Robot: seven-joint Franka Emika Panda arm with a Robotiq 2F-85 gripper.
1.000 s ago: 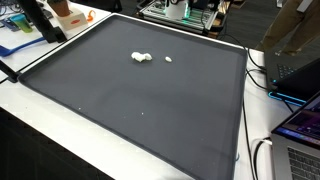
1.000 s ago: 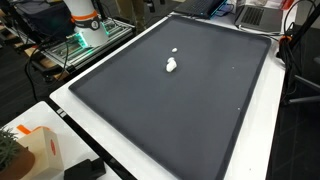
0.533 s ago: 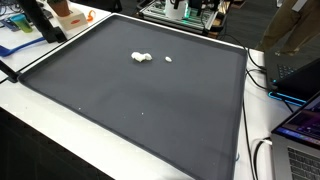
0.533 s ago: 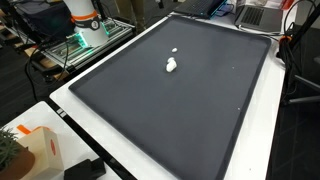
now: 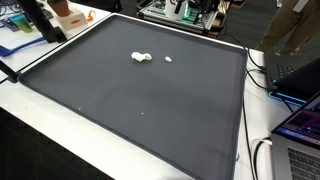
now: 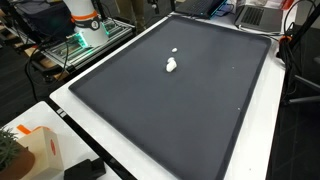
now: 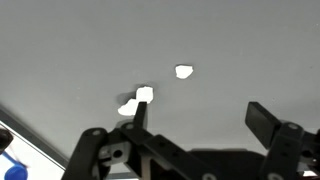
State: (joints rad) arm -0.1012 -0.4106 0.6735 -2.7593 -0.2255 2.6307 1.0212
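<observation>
Wrist view: hand (image 7: 198, 108) wide open, empty, over the surface (image 7: 70, 40).
Nothing grasped yet; white lump (image 7: 137, 100) and small crumb (image 7: 184, 71) lie ahead of it.

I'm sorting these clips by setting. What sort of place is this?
Probably a robotics lab or workshop. A large black mat covers the table, laptops and loose cables crowd one edge, and the arm's base stands on a slatted metal frame.
</observation>
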